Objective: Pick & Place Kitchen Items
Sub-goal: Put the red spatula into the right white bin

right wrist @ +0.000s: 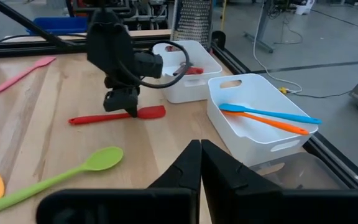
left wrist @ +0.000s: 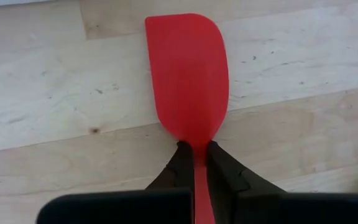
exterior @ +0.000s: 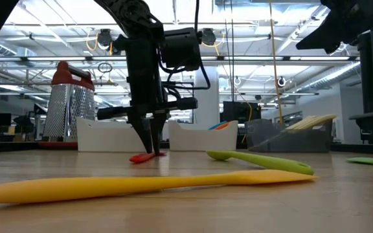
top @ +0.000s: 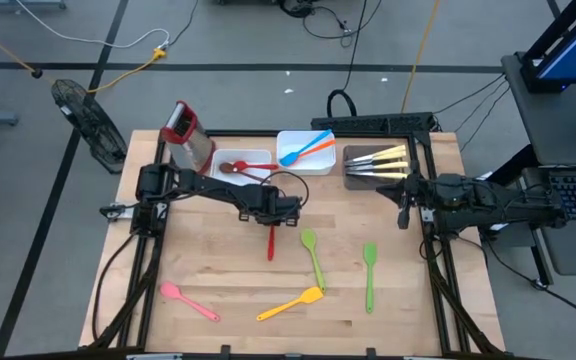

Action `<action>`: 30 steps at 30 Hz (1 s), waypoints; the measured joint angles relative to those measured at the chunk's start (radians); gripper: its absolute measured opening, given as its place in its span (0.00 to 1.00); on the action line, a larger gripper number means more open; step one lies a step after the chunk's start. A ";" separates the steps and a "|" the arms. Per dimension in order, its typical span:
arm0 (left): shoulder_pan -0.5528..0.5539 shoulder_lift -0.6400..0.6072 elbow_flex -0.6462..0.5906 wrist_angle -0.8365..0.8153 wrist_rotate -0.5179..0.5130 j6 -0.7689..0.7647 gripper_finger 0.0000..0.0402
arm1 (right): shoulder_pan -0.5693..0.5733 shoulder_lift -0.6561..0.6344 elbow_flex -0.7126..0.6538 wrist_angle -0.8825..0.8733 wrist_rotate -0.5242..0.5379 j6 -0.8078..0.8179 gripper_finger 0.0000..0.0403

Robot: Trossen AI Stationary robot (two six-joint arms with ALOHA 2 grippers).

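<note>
Left gripper (top: 272,226) stands near the centre of the surface (top: 398,310), jaws closed on the neck of the red spatula (top: 271,243), which lies flat on the wood; its blade (left wrist: 188,74) points toward 12 o'clock and its handle toward 6 o'clock in the high view. Right gripper (top: 403,216) waits at about 3 o'clock, raised off the wood, jaws shut and holding nothing. Toward 12 o'clock sit two white trays: the left tray (top: 258,158) holds a brown spoon (top: 236,167), the right tray (top: 313,163) holds a blue utensil (top: 298,152) and an orange utensil (top: 318,143) lying crossed. A dark tray (top: 353,178) at about 1 o'clock holds pale-handled knives (top: 383,165). Toward 5 o'clock lie two green utensils (top: 312,255) (top: 369,272), apart from each other; a yellow spatula (top: 293,303) lies at 6 o'clock and a pink spatula (top: 190,301) at 7 o'clock. A red-topped grater (top: 186,135) stands at 11 o'clock.
</note>
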 joint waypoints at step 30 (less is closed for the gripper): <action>-0.023 -0.048 0.003 0.076 0.018 0.066 0.01 | -0.001 0.000 0.000 -0.002 0.005 -0.001 0.01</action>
